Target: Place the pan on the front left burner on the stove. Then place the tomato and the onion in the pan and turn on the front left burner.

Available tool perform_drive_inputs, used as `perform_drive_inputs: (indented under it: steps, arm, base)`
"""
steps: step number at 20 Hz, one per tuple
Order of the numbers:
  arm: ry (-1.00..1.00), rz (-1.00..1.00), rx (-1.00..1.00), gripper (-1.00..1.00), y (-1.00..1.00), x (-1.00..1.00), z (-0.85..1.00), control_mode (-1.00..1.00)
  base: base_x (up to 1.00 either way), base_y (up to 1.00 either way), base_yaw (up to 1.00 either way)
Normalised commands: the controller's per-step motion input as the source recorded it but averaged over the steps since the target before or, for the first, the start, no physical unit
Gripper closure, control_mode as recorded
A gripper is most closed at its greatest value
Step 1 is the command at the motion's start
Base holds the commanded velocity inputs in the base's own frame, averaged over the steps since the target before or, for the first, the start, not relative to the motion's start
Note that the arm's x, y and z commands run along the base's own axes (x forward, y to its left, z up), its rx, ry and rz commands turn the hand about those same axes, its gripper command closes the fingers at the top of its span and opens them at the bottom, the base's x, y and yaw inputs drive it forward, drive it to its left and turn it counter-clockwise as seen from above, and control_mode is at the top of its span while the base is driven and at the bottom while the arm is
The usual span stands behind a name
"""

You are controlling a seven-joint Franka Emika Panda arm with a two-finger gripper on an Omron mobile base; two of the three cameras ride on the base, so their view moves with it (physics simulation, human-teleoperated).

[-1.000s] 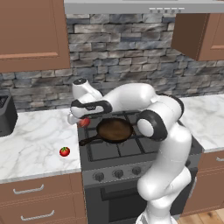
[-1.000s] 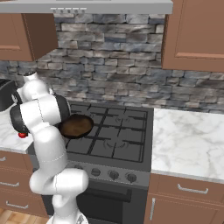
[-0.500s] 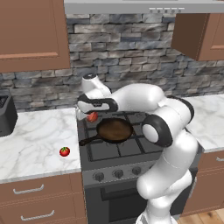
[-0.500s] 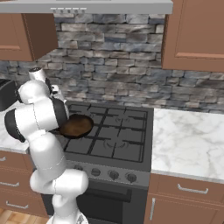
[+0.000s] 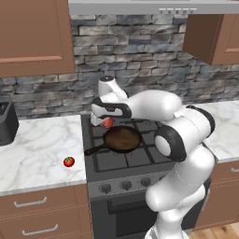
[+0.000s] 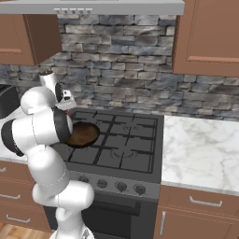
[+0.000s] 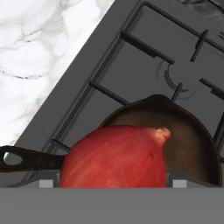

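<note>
A white robot arm reaches over the wide dark-grey gas stove (image 5: 135, 161) in a rendered kitchen, its jaws (image 5: 106, 123) set wide around a round, dull orange-red onion (image 5: 108, 123) and holding it in the air above the far left edge of the cooktop. In the hand view the onion (image 7: 114, 156) fills the lower centre, its small pointed tip turned up and to the right, with the skillet showing below and behind it.

The round dark cast-iron pan (image 5: 122, 139) with a brownish inner face sits on the front left burner (image 5: 112, 158), a square black grate section; its long thin black handle points toward the counter side on the left. From the right base view the pan (image 6: 84, 134) is partly hidden behind the arm's elbow.

The small glossy bright-red tomato (image 5: 69, 161) with its green stem cap lies on the white marbled counter (image 5: 37, 149), just beside the stove's left edge and well apart from the pan. A row of small round knobs (image 5: 126, 185) lines the stove front above the oven door.
</note>
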Motion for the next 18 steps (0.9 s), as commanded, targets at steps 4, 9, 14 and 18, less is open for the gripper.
perform_drive_inputs:
  steps: [4, 9, 14, 18]
  arm:
    - [0.01, -0.03, 0.00, 1.00, -0.50, 0.00, 0.00, -1.00]
    - [0.05, -0.03, 0.00, 1.00, -0.44, 0.00, 0.00, -1.00]
    - [0.10, -0.03, 0.00, 1.00, -0.24, 0.00, -0.11, -1.00]
    - [0.12, -0.01, 0.00, 1.00, -0.20, 0.00, -0.25, -1.00]
  base:
    - [0.00, 0.00, 0.00]
    - [0.00, 0.00, 0.00]
    - [0.00, 0.00, 0.00]
    - [0.00, 0.00, 0.00]
